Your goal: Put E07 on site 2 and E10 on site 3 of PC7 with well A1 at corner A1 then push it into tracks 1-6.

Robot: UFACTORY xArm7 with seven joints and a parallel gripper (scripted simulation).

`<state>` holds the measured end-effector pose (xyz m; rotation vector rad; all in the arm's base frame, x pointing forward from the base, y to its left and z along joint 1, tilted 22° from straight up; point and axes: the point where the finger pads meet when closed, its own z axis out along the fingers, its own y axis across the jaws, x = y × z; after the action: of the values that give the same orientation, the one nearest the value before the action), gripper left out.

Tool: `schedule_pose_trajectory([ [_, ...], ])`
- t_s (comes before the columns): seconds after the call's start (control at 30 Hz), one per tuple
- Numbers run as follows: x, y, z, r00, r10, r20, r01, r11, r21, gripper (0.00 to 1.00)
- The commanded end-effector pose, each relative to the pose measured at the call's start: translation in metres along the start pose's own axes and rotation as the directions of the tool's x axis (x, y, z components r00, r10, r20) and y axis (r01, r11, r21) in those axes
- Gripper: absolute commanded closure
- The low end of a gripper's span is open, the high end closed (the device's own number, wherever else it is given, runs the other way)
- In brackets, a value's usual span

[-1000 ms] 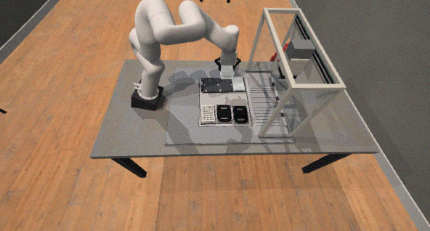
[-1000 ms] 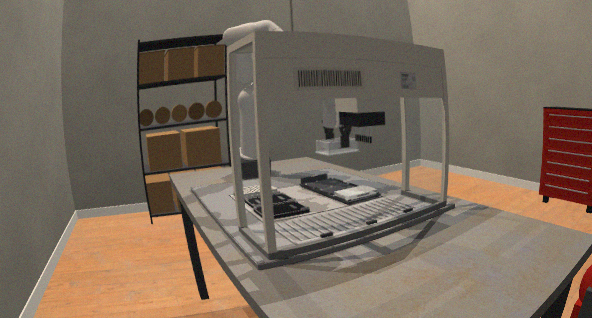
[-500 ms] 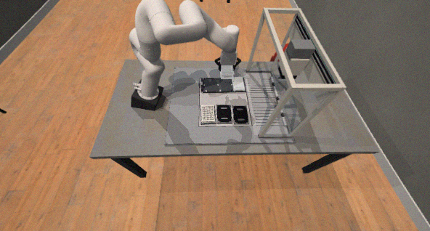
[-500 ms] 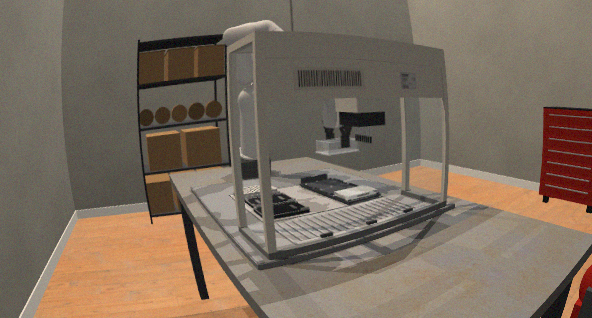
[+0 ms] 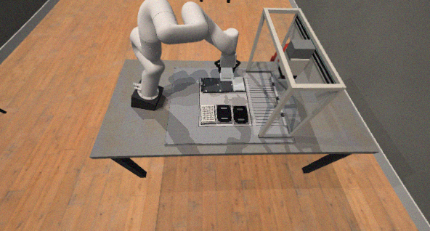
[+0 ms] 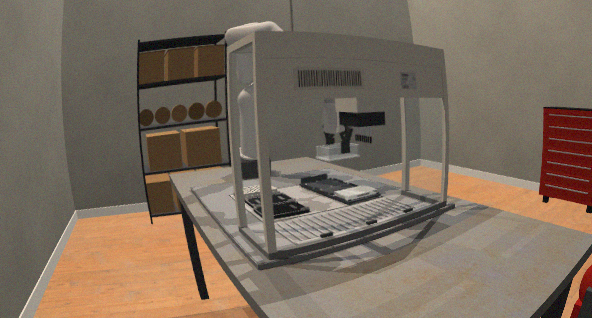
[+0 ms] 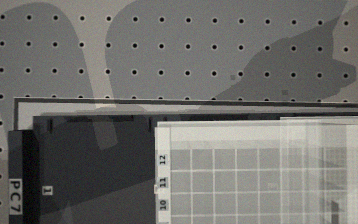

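My gripper (image 5: 226, 73) is shut on E07, a clear deep-well block (image 7: 265, 170), and holds it in the air above the dark plate carrier PC7 (image 5: 221, 85). In the exterior view the block (image 6: 336, 151) hangs well above the carrier (image 6: 332, 186). The wrist view shows the carrier's PC7 label (image 7: 15, 196) and the bare site 1 (image 7: 47, 190) to the left of the block. E10, a white 384-well plate (image 5: 237, 84), lies on the carrier's end nearest the rails. E01, a white 96-well plate (image 5: 208, 114), sits in nest S1.
Nests S2 (image 5: 224, 113) and S3 (image 5: 240, 114) are black and empty. The loading rails (image 5: 263, 101) lie right of the carrier, under the instrument frame (image 5: 295, 68). A shelf with boxes (image 6: 180, 124) and a red cabinet (image 6: 567, 154) stand off the table.
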<state>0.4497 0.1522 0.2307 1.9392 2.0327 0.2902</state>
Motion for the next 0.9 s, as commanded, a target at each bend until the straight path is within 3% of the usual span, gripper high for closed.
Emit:
schedule_pose_trajectory([
  [0.0, 0.001, 0.002, 0.004, 1.000, 0.000, -0.002, 0.000, 1.000, -0.004, 1.00],
  [0.87, 0.001, 0.002, 0.042, 1.000, 0.000, -0.002, 0.000, 1.000, -0.004, 1.00],
])
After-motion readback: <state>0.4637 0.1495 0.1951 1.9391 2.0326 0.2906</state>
